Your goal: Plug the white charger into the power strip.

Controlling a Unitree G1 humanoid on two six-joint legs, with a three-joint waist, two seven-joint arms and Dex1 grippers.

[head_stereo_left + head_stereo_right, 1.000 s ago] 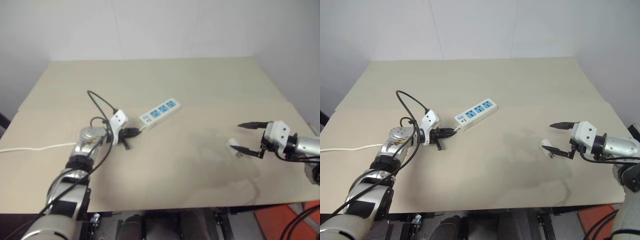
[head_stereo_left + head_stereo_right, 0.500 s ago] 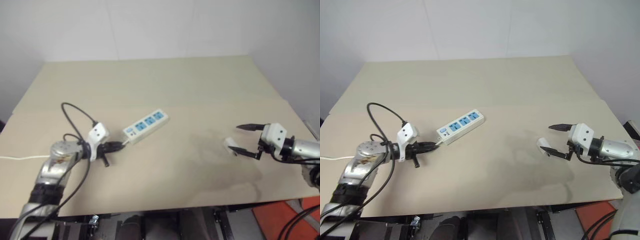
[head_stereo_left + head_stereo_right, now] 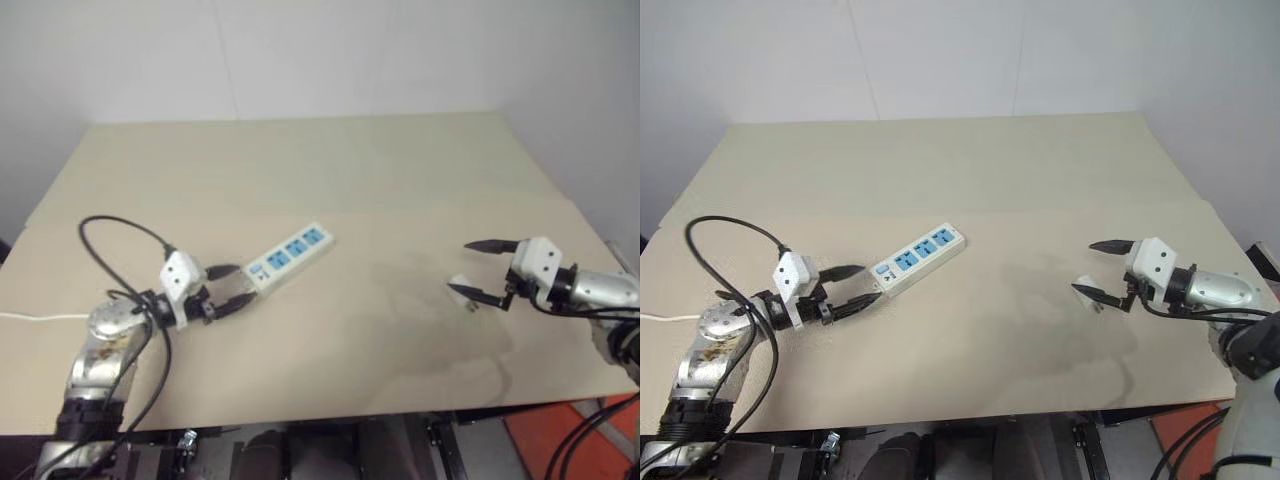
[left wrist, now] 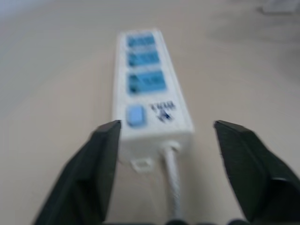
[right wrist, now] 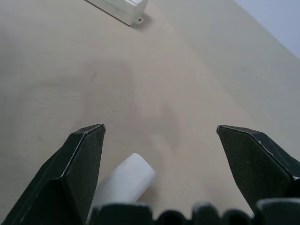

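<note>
A: Where is the power strip?

B: It lies flat on the worktop, a bit to the left of the middle. It is long and white with three blue socket faces. It lies slanted, with one end pointing up and to the right.

A: What is the left end effector doing?

B: Its two black fingers are spread apart, and it holds nothing. It sits just beside the near end of the strip, the end with the little switch and the thin white cord. In the left wrist view, that end of the strip sits between the two fingers, but they do not squeeze it.

A: And where is the white charger?

B: It is on the worktop over on the right side, well apart from the strip. It is small and white.

A: Is the right end effector holding it?

B: No. Its fingers are spread wide too. The lower fingertip is right by the charger. In the right wrist view the charger lies close to one finger, low down between the two. I cannot tell if that finger touches it.
</note>
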